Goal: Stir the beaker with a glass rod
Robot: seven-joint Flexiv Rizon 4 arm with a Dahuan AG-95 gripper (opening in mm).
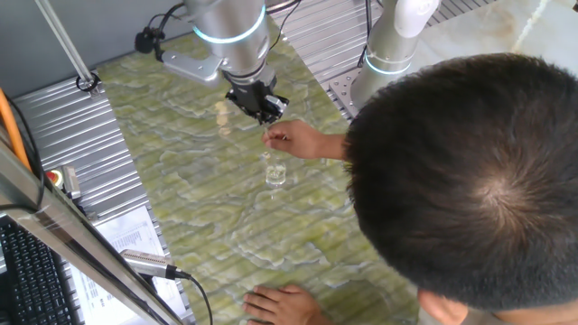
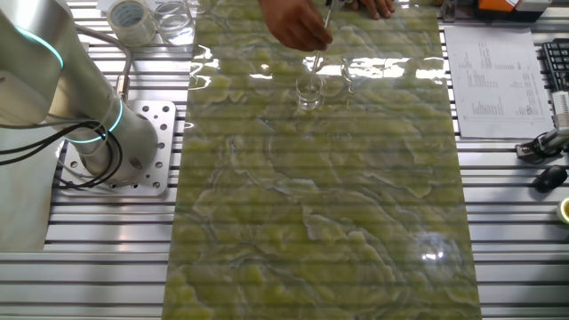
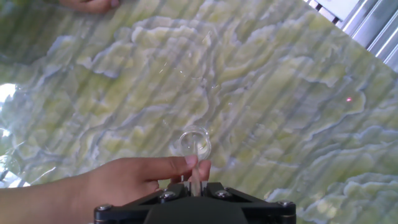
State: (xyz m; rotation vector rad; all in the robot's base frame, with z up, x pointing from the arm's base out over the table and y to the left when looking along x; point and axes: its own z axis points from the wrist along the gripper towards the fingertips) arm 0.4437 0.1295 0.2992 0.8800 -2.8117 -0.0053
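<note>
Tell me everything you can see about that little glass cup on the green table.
The small clear glass beaker is a low, colourless cylinder with an open round mouth, standing upright on the green marbled tabletop. Whether it holds liquid cannot be told. A thin clear glass rod reaches down into it. A person's hand pinches the rod well above the beaker's rim, beside the robot's gripper.

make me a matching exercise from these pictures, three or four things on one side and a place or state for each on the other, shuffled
Things:
1. beaker
2. glass rod
3. roll of tape
4. printed sheet

Places or states:
A. on the metal slats beside the green mat
B. upright on the green mat
C. held in a person's fingers, lower end in the small glass
D. next to a larger glass vessel at the table's edge

Pairs: 1-B, 2-C, 3-D, 4-A
</note>
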